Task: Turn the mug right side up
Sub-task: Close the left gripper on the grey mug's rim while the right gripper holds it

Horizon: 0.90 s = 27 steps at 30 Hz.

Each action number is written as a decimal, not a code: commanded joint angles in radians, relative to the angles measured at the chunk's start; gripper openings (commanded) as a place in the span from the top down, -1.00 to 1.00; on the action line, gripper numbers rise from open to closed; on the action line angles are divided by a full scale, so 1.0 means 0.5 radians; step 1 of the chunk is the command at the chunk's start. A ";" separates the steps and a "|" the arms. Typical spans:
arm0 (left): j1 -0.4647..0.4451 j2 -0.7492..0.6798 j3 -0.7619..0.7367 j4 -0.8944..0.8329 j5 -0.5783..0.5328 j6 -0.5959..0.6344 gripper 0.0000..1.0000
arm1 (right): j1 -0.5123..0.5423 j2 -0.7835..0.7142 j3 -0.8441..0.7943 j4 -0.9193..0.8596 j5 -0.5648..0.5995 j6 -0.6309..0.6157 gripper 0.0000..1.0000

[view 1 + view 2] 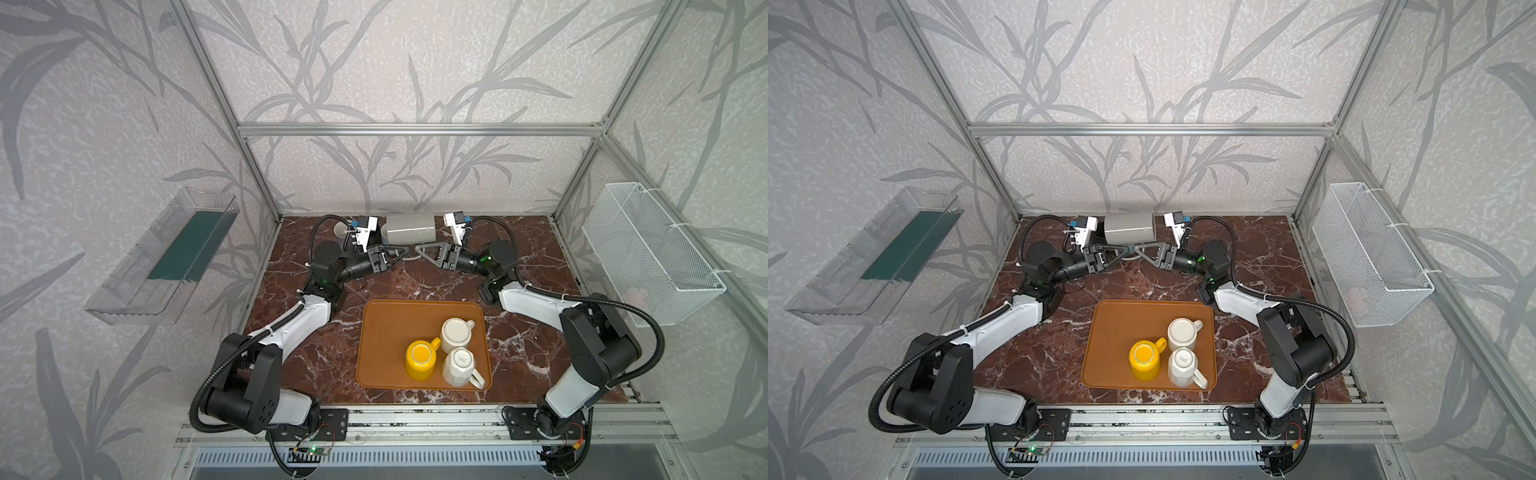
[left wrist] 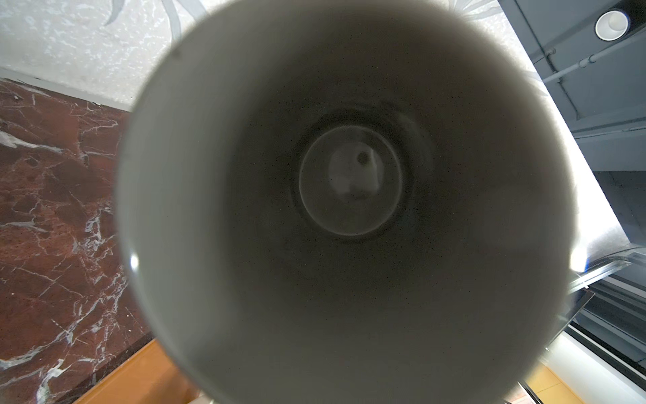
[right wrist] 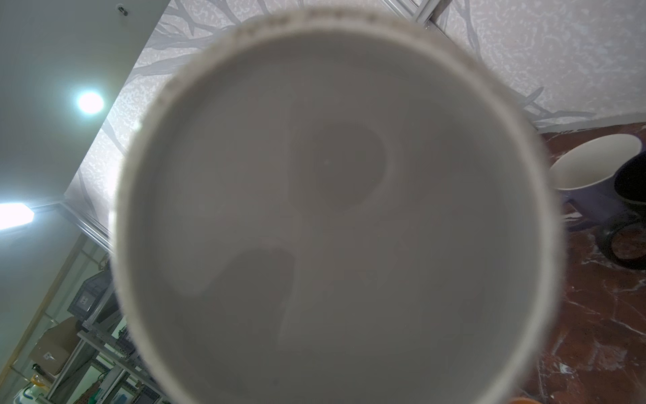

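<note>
- Grey ceramic mug (image 1: 409, 228) hangs sideways, mid-flip, with the right pincer (image 1: 419, 250) seemingly clamped on it from beneath.
- Left pincer (image 1: 397, 252) faces it, likely for a handover; whether it grips cannot be told.

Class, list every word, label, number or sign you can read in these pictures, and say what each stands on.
No text can be read.
Base of the faceted white mug: printed mark, too small to read.
Foot ring of the grey mug: raised marks, blurred.

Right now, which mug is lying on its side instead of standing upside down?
The grey mug, horizontal at the back, off the tray. The yellow mug, round white mug and faceted white mug stand base up on it.
</note>
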 commanded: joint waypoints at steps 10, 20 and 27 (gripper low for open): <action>0.002 -0.001 0.016 0.246 0.058 -0.085 0.67 | 0.023 0.067 0.079 0.231 -0.084 0.008 1.00; 0.010 0.139 0.019 0.649 0.072 -0.343 1.00 | 0.052 -0.044 0.053 -0.075 -0.094 -0.221 1.00; 0.012 0.111 0.006 0.609 0.032 -0.285 1.00 | 0.045 -0.126 0.021 -0.289 -0.108 -0.371 0.81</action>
